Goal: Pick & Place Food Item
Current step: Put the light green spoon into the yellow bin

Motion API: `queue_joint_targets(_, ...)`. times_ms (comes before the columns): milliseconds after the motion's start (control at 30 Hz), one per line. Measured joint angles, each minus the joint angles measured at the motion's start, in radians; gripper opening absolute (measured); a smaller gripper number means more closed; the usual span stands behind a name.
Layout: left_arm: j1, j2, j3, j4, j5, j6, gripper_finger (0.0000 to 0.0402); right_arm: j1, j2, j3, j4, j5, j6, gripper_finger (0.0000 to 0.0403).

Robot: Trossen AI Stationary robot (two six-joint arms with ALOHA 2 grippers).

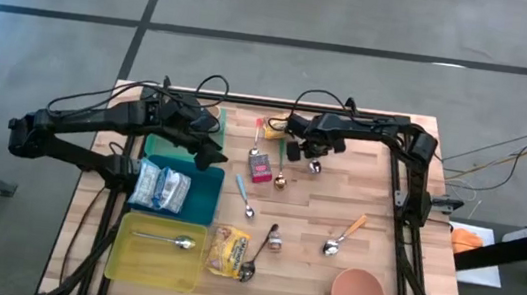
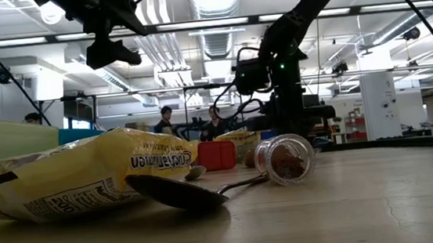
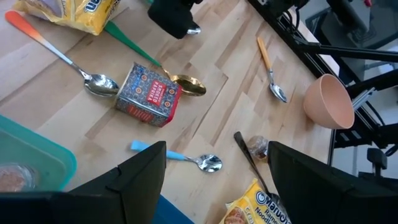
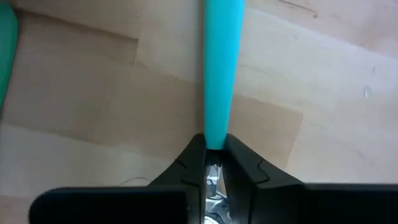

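Near the table's far edge, the right gripper (image 4: 214, 163) apparently pinches a teal-handled spoon (image 4: 219, 68).

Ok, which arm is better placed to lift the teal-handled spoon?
Right: the right gripper is shut on the teal-handled spoon, while the left gripper hangs open near the teal tray, farther off.
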Motion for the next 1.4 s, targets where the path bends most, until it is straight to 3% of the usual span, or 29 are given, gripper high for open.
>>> queue_joint_targets(167, 0.000, 0.000, 0.000, 0.000, -0.001, -0.073, 0.0285, 0.026, -0.079, -0.004, -0.017, -0.028, -0.132, 0.0024)
queue_joint_targets(333, 0.000, 0.007, -0.002, 0.015, -0.001, -0.263, 0.0284, 0.084, -0.214, -0.006, -0.049, -0.091, -0.338, 0.0024)
queue_joint_targets(533, -0.003, 0.062, -0.003, 0.081, 0.002, -0.378, 0.0284, 0.156, -0.418, -0.005, -0.113, -0.142, -0.418, 0.0024)
queue_joint_targets(767, -0.014, 0.155, -0.004, 0.388, 0.023, -0.490, 0.0284, 0.254, -0.595, -0.004, -0.110, -0.148, -0.483, 0.0024)
queue_joint_targets(967, -0.017, 0.234, -0.003, 0.640, 0.033, -0.601, 0.0284, 0.345, -0.625, -0.004, -0.089, -0.117, -0.472, 0.0024)
queue_joint_targets(1400, -0.029, 0.351, 0.001, 0.784, 0.085, -0.719, 0.0284, 0.417, -0.545, -0.002, 0.004, -0.109, -0.476, 0.0024)
